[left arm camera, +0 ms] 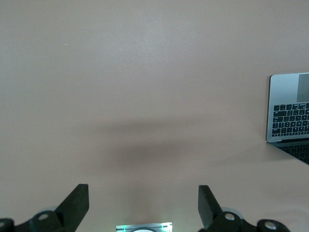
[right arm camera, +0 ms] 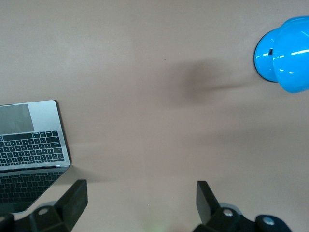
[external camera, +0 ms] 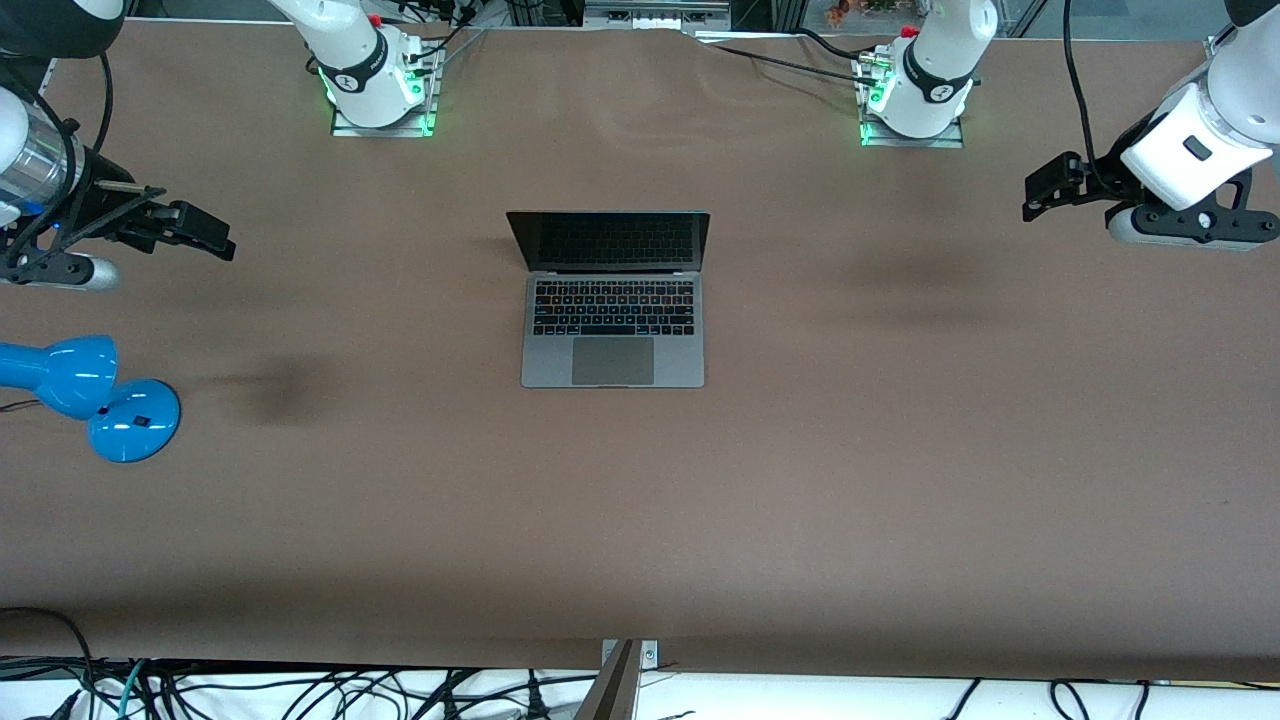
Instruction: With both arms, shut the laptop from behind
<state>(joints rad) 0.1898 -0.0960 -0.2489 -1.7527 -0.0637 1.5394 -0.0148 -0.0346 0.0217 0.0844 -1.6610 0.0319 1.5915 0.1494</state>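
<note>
While both arms hang out at the table's ends, here is how it all stands:

Laptop: the space-grey laptop point(external camera: 612, 300) sits open in the middle of the brown table point(external camera: 900, 480), roughly midway between the two arm bases and a little nearer the front camera than they are. Its dark screen stands upright at the edge toward the bases, black keyboard and large trackpad facing up, trackpad on the side nearer the front camera.

Left gripper: the left gripper point(external camera: 1040, 190) hovers over bare table at the left arm's end, well apart from the laptop. In the left wrist view its two black fingers point(left arm camera: 77, 203) stand wide apart with nothing between them, and a corner of the laptop point(left arm camera: 289, 108) shows at the frame's edge.

Right gripper: the right gripper point(external camera: 205, 232) hovers over the right arm's end of the table, jaws spread wide and empty. Its fingers point(right arm camera: 75, 198) show apart in the right wrist view, with the laptop point(right arm camera: 31, 140) in sight off to one side.

Blue lamp: a glossy blue desk lamp point(external camera: 90, 395) rests on the table at the right arm's end, nearer the front camera than the right gripper.

Contact: neither gripper touches the laptop; lid fully up.
</note>
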